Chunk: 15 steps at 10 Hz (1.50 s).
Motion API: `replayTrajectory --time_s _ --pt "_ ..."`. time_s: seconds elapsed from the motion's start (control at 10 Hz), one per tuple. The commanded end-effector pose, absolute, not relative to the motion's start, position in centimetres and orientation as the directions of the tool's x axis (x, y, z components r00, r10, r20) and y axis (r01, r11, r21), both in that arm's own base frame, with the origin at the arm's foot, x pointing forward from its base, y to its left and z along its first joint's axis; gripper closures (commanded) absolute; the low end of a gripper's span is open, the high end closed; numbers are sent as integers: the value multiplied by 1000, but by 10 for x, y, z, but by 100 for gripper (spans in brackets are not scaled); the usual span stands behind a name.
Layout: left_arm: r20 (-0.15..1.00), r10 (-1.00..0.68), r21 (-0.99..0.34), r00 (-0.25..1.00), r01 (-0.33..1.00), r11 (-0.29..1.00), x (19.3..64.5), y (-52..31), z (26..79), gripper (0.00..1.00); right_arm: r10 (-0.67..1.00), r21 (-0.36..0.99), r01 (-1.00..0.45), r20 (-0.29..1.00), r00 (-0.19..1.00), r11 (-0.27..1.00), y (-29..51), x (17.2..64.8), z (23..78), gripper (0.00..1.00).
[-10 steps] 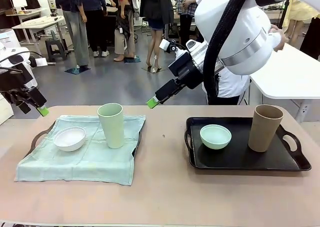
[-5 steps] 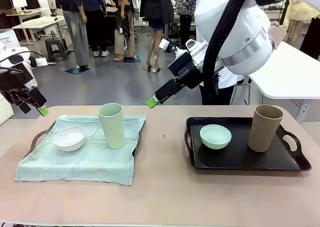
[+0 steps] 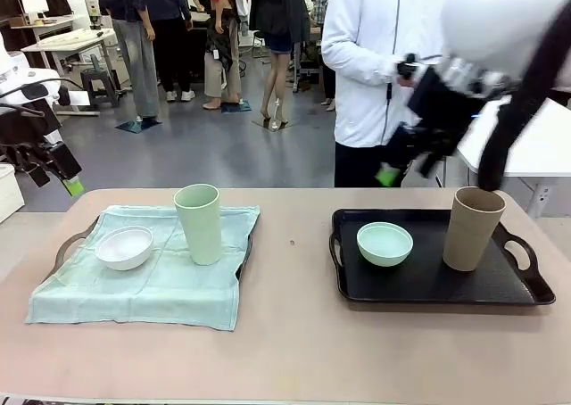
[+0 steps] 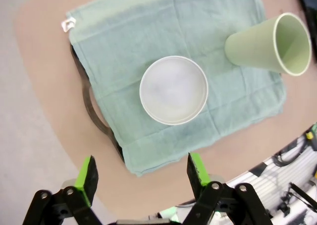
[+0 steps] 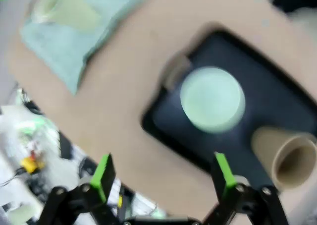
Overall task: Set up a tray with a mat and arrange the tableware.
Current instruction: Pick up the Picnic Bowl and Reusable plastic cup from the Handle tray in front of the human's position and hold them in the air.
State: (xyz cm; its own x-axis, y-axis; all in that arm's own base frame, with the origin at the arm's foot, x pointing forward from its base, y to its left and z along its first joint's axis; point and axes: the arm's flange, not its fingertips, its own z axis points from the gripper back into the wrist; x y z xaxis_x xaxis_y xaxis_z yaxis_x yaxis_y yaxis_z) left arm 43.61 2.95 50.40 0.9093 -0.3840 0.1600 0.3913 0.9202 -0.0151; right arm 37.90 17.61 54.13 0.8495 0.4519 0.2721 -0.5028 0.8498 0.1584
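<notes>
A pale green mat (image 3: pixel 143 285) covers the left tray (image 3: pixel 64 244). On the mat stand a white bowl (image 3: pixel 124 247) and a pale green tumbler (image 3: pixel 199 224). The bare black tray (image 3: pixel 428 285) on the right holds a mint green bowl (image 3: pixel 384 243) and a tan tumbler (image 3: pixel 473 228). My left gripper (image 3: pixel 67 182) hovers open above the left part of the table. In its wrist view it (image 4: pixel 142 171) looks down on the white bowl (image 4: pixel 173 89), the mat (image 4: pixel 124 36) and the tumbler (image 4: pixel 270 45). My right gripper (image 3: pixel 397 162), blurred, hangs open above the table by the black tray's near left side, on the near side of the mint bowl (image 5: pixel 212 99) and tan tumbler (image 5: pixel 285 155).
A person in a white jacket (image 3: pixel 384 57) stands at the far side behind the black tray. A white table (image 3: pixel 526 146) lies at the back right. Bare tabletop (image 3: pixel 290 244) separates the two trays. Several people stand farther off.
My right arm has swung from the table's middle to the right and now shows blurred, uncovering the person in white. The left gripper has barely shifted. The tableware has not moved.
</notes>
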Motion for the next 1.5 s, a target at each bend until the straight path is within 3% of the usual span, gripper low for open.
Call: replayTrajectory --time_s 0.0,0.1,0.2,0.3,0.4,0.5,0.6,0.8,0.9,1.0,1.1,1.2,1.3,1.4 --pt "159 -367 50 917 364 930 429 20 511 7 188 168 -172 -84 979 971 177 353 553 0" --pt "160 -384 -15 909 391 920 436 30 504 7 452 158 -503 272 850 850 176 379 541 0" --pt "160 -384 -15 909 391 920 436 30 504 7 452 158 -503 272 850 850 176 379 541 0" --pt "161 -386 5 908 391 920 435 26 508 7 351 116 -371 160 923 922 158 357 550 0" --pt "197 -348 -200 917 385 901 441 32 517 7 297 213 -311 95 950 926 150 388 527 0" --pt "298 -291 -386 909 394 834 449 48 528 7 241 528 -296 171 955 796 114 399 534 0" --pt "378 -246 -489 893 418 766 447 61 530 7 165 700 -308 266 950 645 80 383 545 0" --pt "501 -96 -724 860 478 498 439 96 528 7 -55 867 -442 465 884 231 16 338 542 0" --pt "506 -100 -728 857 487 483 436 103 521 7 -150 861 -477 503 851 175 11 330 531 0" --pt "454 -157 -561 877 418 715 435 80 536 7 140 663 -336 331 933 669 36 372 554 0" --pt "454 -157 -561 877 418 715 435 80 536 7 140 663 -336 331 933 669 36 372 554 0" --pt "507 -91 -655 857 452 606 429 100 532 7 43 754 -354 398 916 553 4 343 554 0" --pt "534 40 -711 844 423 561 424 118 536 7 -57 911 -323 348 936 256 -25 357 558 0" --pt "486 144 -788 862 362 497 421 145 536 7 -180 966 -255 257 950 34 -73 355 549 0"
